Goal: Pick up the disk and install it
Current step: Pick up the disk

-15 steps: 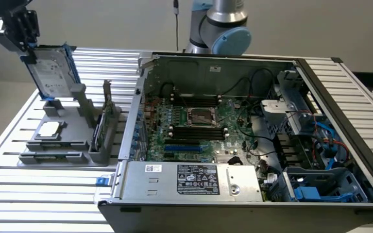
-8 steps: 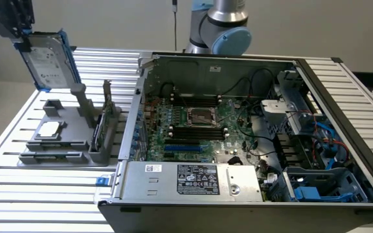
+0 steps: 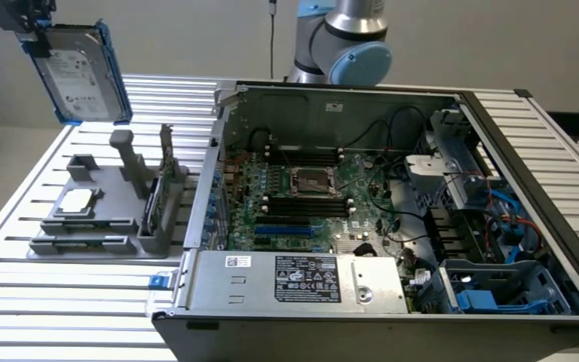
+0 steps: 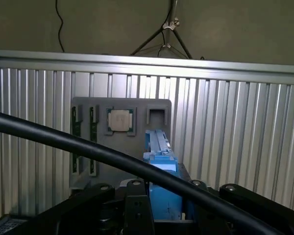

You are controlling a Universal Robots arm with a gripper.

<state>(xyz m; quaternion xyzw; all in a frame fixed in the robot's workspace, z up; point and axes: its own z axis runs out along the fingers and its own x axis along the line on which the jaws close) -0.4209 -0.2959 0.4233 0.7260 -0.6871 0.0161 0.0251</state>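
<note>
You have the disk point(image 3: 76, 72) up in the air, clamped in the end effector point(image 3: 34, 34), which grips it by its upper edge. The drive hangs nearly upright, slightly tilted, with its white label facing the exterior camera and the blue carrier framing its sides. It sits above the far end of the grey parts holder point(image 3: 99, 226) and well clear of it, touching nothing but the end effector. In your wrist view the blue carrier edge of the disk point(image 4: 161, 169) stands between the black fingers point(image 4: 137, 208), with the same holder point(image 4: 137, 105) lying on the slatted tabletop point(image 4: 235, 147) below. On the holder you can see the square silver processor chip point(image 3: 76, 200) resting flat in its pocket, and a thin circuit card point(image 3: 166, 162) standing on edge in a slot. The open computer case point(image 3: 370, 98) lies just beside the holder on the exterior view's right, its motherboard point(image 3: 310, 196) exposed. A black cable point(image 4: 63, 139) crosses your wrist view in front of the holder.
</note>
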